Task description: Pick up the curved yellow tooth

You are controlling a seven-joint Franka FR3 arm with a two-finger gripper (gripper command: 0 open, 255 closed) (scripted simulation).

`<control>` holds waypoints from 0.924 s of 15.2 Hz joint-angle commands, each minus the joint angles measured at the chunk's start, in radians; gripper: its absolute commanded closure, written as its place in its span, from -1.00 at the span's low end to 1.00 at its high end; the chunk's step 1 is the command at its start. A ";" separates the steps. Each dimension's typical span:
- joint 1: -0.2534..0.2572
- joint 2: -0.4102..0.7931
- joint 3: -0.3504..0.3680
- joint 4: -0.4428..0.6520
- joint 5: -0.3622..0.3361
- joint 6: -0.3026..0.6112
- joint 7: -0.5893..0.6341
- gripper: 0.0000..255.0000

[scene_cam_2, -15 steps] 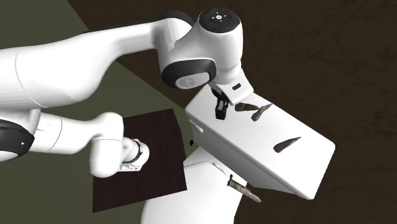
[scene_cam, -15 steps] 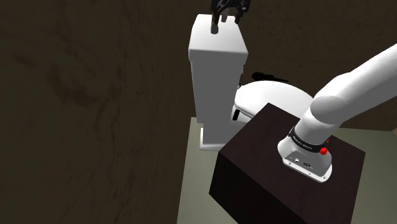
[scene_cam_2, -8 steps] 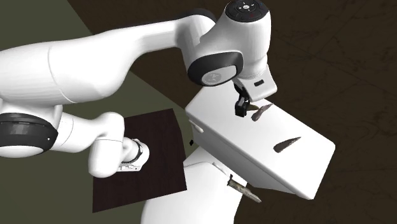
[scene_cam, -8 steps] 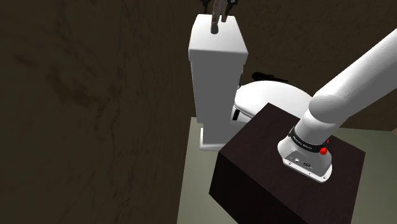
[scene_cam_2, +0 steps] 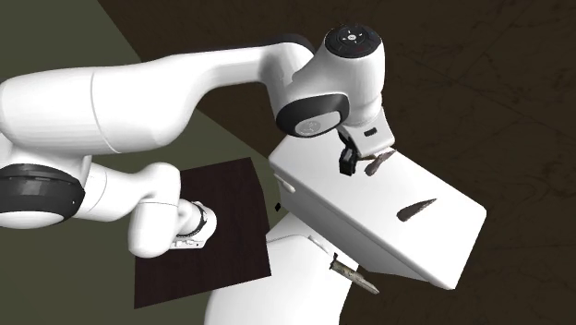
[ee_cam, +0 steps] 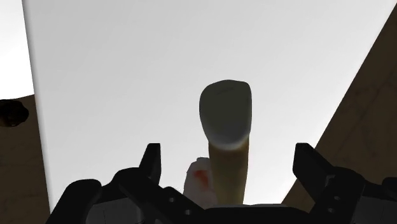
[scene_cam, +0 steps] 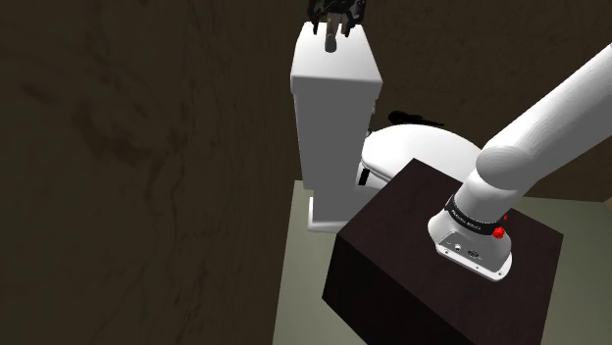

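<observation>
Tooth [ee_cam: 227, 118] lies directly under your gripper [ee_cam: 230, 156], between fingers standing apart and clear of it; long axis runs crosswise to their closing line

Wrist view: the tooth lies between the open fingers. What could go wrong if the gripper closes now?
1. The yellowish tooth is rounded and curved, so the gripper, whose fingers do not touch it, may squeeze it out sideways.
2. It lies on the white lid; going lower, the fingers may strike the lid.
3. In the second exterior view it lies near the lid's far edge, so a push could send it off.
</observation>
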 commanded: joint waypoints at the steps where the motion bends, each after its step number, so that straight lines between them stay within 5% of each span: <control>1: 0.000 -0.002 0.000 -0.005 0.000 0.004 0.000 1.00; 14: 0.000 -0.001 -0.001 0.049 0.002 -0.049 -0.005 1.00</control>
